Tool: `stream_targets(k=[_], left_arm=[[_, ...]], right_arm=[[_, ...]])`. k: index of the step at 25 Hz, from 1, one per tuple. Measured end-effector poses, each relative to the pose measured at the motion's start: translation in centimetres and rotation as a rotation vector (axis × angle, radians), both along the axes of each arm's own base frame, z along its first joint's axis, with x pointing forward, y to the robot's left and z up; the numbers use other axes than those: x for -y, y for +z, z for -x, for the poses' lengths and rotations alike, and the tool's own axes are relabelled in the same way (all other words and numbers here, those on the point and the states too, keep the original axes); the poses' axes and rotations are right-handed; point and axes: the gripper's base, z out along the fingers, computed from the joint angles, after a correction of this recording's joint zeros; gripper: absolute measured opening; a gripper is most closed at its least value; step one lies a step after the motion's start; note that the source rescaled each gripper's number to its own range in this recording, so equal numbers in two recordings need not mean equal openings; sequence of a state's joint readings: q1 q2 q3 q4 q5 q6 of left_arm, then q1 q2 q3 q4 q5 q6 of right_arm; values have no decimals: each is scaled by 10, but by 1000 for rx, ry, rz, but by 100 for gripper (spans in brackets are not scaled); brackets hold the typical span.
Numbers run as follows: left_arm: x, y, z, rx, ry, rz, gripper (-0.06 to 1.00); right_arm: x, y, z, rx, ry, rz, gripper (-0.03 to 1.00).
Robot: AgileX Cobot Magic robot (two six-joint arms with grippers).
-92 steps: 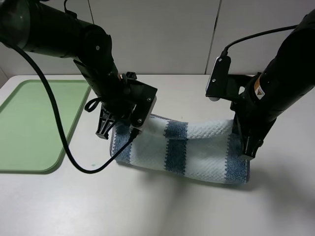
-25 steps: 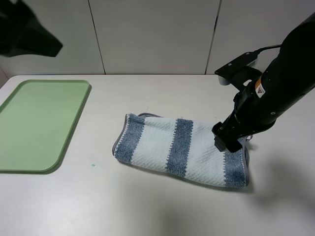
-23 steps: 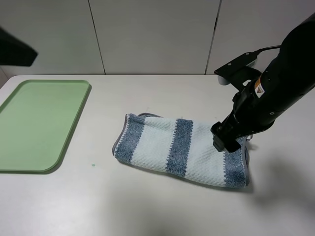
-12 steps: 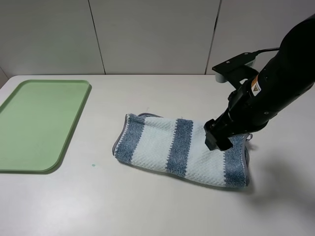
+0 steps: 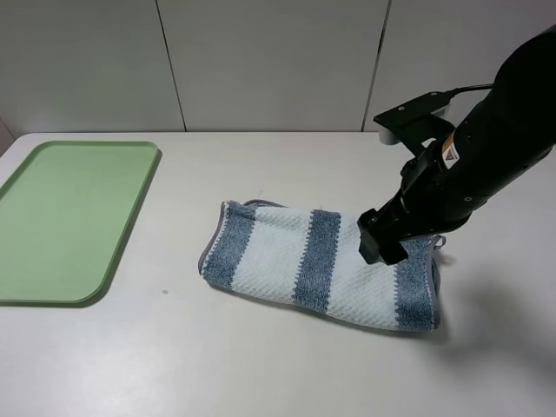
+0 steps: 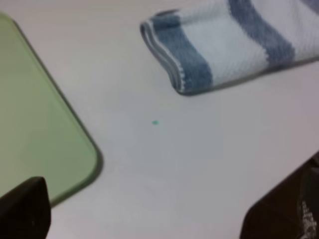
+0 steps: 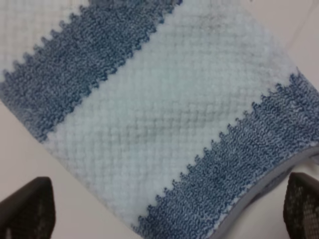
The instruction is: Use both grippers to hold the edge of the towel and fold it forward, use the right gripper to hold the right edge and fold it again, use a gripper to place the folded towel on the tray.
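The blue-and-white striped towel [image 5: 304,256] lies folded once on the white table, long side running left to right. It also shows in the left wrist view [image 6: 234,45] and fills the right wrist view [image 7: 164,109]. My right gripper [image 5: 382,248] hovers well above the towel's right part, open and empty; its jaws stand wide apart in the right wrist view [image 7: 164,206]. My left arm is out of the exterior view. The left gripper [image 6: 154,209] is open and empty, high up, facing the table between towel and tray. The green tray [image 5: 61,217] lies at the far left, empty.
A small green speck [image 5: 164,292] sits on the table between tray and towel. The tray's corner [image 6: 30,124] shows in the left wrist view. A panelled wall stands behind the table.
Both grippers have let go of the towel, which now lies flat. My left arm has pulled back out of the exterior view. My right gripper has drifted left over the towel.
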State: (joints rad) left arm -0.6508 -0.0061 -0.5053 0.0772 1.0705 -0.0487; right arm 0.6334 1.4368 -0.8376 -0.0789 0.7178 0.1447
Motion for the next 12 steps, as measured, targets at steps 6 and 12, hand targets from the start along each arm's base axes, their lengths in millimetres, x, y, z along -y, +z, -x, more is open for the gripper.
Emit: stream_targets(k=[6,12], left_arm=[[2,-2,0,-2,-17,4,100],[2,-2,0,-1,-14,3,100]], right_arm=[[-1,0,-1,-2,-50,-26,100],[-1,0,-1,-22,-168,-66,100]])
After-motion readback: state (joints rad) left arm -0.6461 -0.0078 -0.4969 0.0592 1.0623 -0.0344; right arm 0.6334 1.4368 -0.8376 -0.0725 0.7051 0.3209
